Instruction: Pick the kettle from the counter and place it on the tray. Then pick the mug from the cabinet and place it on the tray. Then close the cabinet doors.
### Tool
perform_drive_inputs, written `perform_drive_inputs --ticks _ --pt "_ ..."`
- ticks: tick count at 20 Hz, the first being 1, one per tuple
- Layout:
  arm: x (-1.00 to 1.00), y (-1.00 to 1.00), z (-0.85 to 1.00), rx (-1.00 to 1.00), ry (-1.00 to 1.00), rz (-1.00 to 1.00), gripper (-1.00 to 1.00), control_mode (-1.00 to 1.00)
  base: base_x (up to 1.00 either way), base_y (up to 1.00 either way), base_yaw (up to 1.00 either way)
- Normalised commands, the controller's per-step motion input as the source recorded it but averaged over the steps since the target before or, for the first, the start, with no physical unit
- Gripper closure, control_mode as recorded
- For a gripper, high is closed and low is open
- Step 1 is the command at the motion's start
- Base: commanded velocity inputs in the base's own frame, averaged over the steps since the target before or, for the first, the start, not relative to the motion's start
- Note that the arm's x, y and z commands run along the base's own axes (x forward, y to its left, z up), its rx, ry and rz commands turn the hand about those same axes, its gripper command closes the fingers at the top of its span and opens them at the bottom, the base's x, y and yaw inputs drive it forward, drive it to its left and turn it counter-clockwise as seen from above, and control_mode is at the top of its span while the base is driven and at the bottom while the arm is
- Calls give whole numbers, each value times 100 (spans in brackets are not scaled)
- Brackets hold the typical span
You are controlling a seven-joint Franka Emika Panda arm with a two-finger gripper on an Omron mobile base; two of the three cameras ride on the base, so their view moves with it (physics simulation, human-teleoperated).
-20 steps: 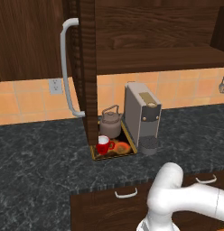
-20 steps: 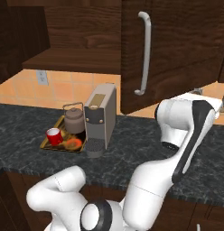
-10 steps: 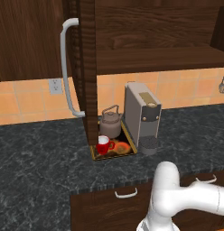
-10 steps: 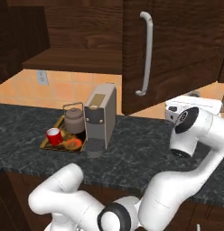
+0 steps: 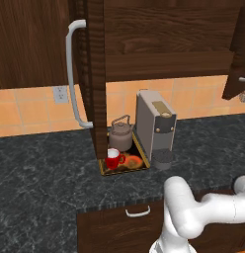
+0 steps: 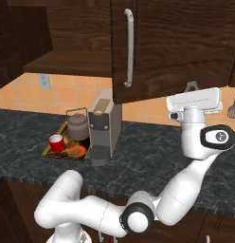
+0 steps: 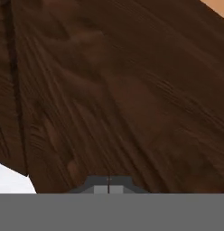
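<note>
The robot's gripper (image 7: 108, 180), fingers pressed together and holding nothing, sits right up against the tall dark brown wooden cabinet door (image 6: 181, 47), which stands straight above the hand, ready for pushing.

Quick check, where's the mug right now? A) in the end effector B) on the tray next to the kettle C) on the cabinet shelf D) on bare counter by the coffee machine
B: the red mug sits on the tray just in front of the kettle, as the right base view also shows.
</note>
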Motion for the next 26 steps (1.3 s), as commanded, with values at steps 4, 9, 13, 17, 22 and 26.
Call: perform_drive_inputs --ticks 4,9,13,17,22,26 --pt "-20 1 8 -67 -87 44 100 -100 0 0 0" --pt "16 20 -3 -78 -23 43 100 -100 0 0 0" --pt "44 28 -10 -72 11 23 100 -100 0 0 0" --pt "51 15 0 -57 32 0 100 -100 0 0 0" --pt "69 1 2 -44 45 -17 100 -100 0 0 0" --pt "100 1 0 -40 59 -13 100 -100 0 0 0"
